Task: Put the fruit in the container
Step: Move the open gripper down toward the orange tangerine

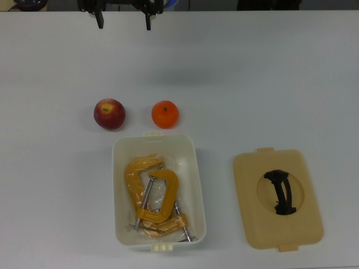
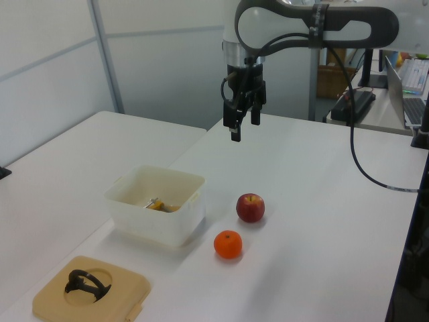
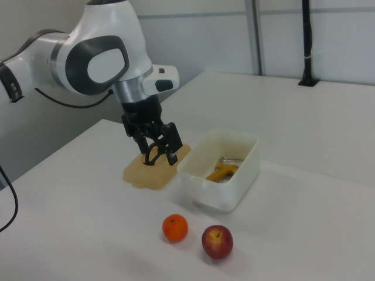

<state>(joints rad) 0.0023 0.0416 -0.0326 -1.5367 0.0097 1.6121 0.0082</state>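
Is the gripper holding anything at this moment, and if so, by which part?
Nothing is held. The gripper hangs open above the table, apart from the orange fruit, the red fruit and the container.

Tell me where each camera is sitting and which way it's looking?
Top view: overhead, looking straight down at the table; only the gripper shows, at the upper edge.
Left view: beside the table, looking across past the lid and container toward the arm.
Right view: from the opposite side, fruit nearest, arm behind.
All three share the orange fruit, the red fruit and the clamps.
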